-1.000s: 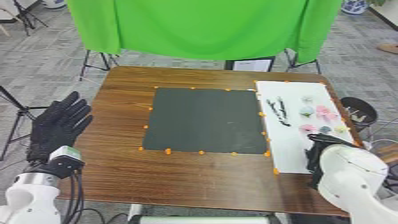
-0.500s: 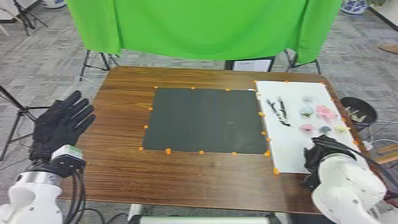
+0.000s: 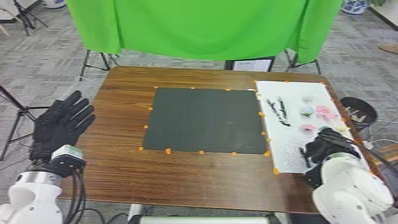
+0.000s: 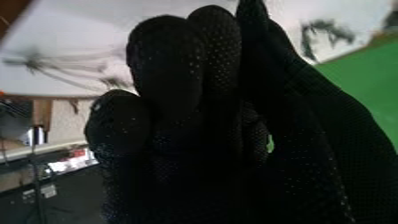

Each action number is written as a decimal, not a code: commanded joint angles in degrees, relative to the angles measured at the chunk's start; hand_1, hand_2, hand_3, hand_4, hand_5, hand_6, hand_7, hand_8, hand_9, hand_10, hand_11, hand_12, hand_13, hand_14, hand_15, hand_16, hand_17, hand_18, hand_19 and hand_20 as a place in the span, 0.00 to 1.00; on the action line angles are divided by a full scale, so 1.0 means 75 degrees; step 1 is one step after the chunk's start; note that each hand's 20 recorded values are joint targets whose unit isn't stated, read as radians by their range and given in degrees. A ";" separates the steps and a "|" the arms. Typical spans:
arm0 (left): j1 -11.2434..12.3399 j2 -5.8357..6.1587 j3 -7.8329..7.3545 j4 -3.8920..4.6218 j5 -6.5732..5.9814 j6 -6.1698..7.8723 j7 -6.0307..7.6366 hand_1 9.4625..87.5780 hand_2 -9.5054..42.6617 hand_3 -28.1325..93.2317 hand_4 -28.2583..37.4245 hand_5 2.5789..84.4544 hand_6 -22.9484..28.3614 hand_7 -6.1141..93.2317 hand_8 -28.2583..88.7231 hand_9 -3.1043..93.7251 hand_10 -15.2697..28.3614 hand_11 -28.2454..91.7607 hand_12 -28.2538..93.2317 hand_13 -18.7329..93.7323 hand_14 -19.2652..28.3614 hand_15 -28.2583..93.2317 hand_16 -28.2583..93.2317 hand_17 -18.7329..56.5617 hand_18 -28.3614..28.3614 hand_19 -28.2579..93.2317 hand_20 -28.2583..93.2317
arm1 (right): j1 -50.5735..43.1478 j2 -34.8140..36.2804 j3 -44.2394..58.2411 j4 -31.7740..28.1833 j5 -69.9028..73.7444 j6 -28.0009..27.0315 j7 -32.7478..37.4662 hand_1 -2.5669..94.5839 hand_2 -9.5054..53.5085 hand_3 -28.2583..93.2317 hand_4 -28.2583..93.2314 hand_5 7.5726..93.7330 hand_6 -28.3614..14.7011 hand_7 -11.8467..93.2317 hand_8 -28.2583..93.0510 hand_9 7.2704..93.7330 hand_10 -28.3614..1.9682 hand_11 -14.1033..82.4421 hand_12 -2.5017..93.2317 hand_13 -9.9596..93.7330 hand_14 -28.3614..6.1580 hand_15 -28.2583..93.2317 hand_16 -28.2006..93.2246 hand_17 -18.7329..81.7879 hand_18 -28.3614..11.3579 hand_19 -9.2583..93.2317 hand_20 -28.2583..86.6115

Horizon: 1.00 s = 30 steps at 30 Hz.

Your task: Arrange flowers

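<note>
Head view: I judge this the picking step. Right hand (image 3: 330, 144) is over the white sheet (image 3: 286, 159), near a ruffled pink flower (image 3: 307, 128); dark, wiry sprigs (image 3: 280, 111) lie farther up. Left hand (image 3: 62, 122) is open, fingers straight, holding nothing. Next: secure one stem, then carry it to the matte, rectangular dark mat (image 3: 207, 120).

Right wrist view: dotted black knit glove; thin, splayed stems (image 4: 67, 67) beyond. Right hand is mostly closed; cannot tell its grip.
</note>
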 commanded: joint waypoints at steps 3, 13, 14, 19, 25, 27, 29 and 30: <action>0.0051 -0.0003 -0.0052 0.0027 -0.0067 -0.0124 -0.0085 0.21 0.41 0.83 0.00 0.44 0.62 0.13 0.18 0.35 0.70 0.36 0.30 0.33 0.71 0.43 0.17 0.19 0.71 0.48 0.28 | 0.0161 0.0001 0.0491 -0.0481 0.0814 -0.2443 0.0626 0.57 0.00 0.79 0.12 0.74 0.56 0.44 0.41 0.95 0.57 0.28 0.51 0.93 0.63 0.55 0.61 0.78 0.35 0.98 0.40; 0.0081 0.0004 -0.0080 0.0019 -0.0075 -0.0121 -0.0082 0.21 0.41 0.83 0.00 0.44 0.62 0.13 0.18 0.35 0.70 0.36 0.30 0.33 0.71 0.43 0.17 0.19 0.71 0.48 0.28 | 0.0084 -0.0116 0.0276 -0.0167 0.0971 -0.3184 0.0715 0.57 0.00 0.63 0.00 0.65 0.45 0.22 0.18 0.82 0.41 0.46 0.33 0.85 0.51 0.64 0.53 0.71 0.25 1.00 0.44; 0.0100 0.0005 -0.0084 0.0013 -0.0081 -0.0137 -0.0064 0.21 0.41 0.83 0.00 0.44 0.62 0.13 0.18 0.35 0.70 0.36 0.30 0.33 0.71 0.43 0.17 0.19 0.71 0.48 0.28 | 0.0124 -0.0139 0.0188 -0.0080 0.0933 -0.3259 0.0702 0.60 0.00 0.58 0.00 0.66 0.46 0.22 0.18 0.82 0.42 0.47 0.34 0.85 0.51 0.64 0.53 0.71 0.25 1.00 0.44; 0.0039 -0.0004 -0.0058 0.0030 -0.0063 -0.0167 -0.0089 0.21 0.41 0.83 0.00 0.44 0.62 0.13 0.18 0.35 0.70 0.36 0.30 0.33 0.71 0.43 0.17 0.19 0.71 0.48 0.28 | 0.0021 -0.0133 -0.0284 0.0105 0.0542 -0.3164 0.0430 0.57 0.00 0.69 0.00 0.72 0.50 0.26 0.17 0.82 0.44 0.48 0.34 0.84 0.51 0.65 0.53 0.70 0.25 0.99 0.44; 0.0027 -0.0021 -0.0034 0.0043 -0.0090 -0.0166 -0.0126 0.21 0.41 0.83 0.00 0.44 0.62 0.13 0.18 0.35 0.70 0.36 0.30 0.33 0.72 0.43 0.17 0.19 0.71 0.48 0.28 | 0.0019 -0.0220 -0.0912 0.0313 -0.0058 -0.2977 0.0140 0.51 0.00 0.78 0.00 0.77 0.54 0.29 0.18 0.85 0.47 0.46 0.33 0.86 0.53 0.64 0.51 0.72 0.29 0.99 0.42; -0.0020 -0.0036 0.0001 0.0058 -0.0100 -0.0174 -0.0144 0.21 0.41 0.83 0.00 0.44 0.62 0.13 0.18 0.35 0.70 0.36 0.30 0.33 0.72 0.43 0.17 0.19 0.71 0.48 0.28 | 0.0065 -0.0225 -0.1025 0.0572 -0.0106 -0.2827 0.0067 0.55 0.00 0.75 0.00 0.78 0.54 0.30 0.23 0.87 0.51 0.43 0.41 0.87 0.53 0.63 0.52 0.73 0.29 0.99 0.42; -0.0024 -0.0016 0.0009 0.0061 -0.0104 -0.0185 -0.0137 0.21 0.41 0.83 0.00 0.44 0.62 0.13 0.18 0.35 0.70 0.36 0.30 0.33 0.72 0.43 0.17 0.19 0.71 0.48 0.28 | 0.0038 -0.0257 -0.1029 0.0806 -0.0096 -0.2567 -0.0001 0.64 0.00 0.68 0.00 0.79 0.57 0.31 0.34 0.90 0.58 0.36 0.49 0.88 0.54 0.63 0.52 0.74 0.29 0.99 0.42; -0.0039 -0.0017 0.0012 0.0070 -0.0095 -0.0192 -0.0134 0.21 0.41 0.83 0.00 0.44 0.62 0.13 0.18 0.35 0.70 0.36 0.30 0.33 0.72 0.43 0.17 0.19 0.71 0.48 0.28 | 0.0006 -0.0262 -0.1001 0.0896 -0.0126 -0.2473 -0.0061 0.65 0.00 0.68 0.00 0.81 0.58 0.33 0.38 0.92 0.60 0.33 0.51 0.89 0.56 0.62 0.54 0.74 0.31 0.99 0.41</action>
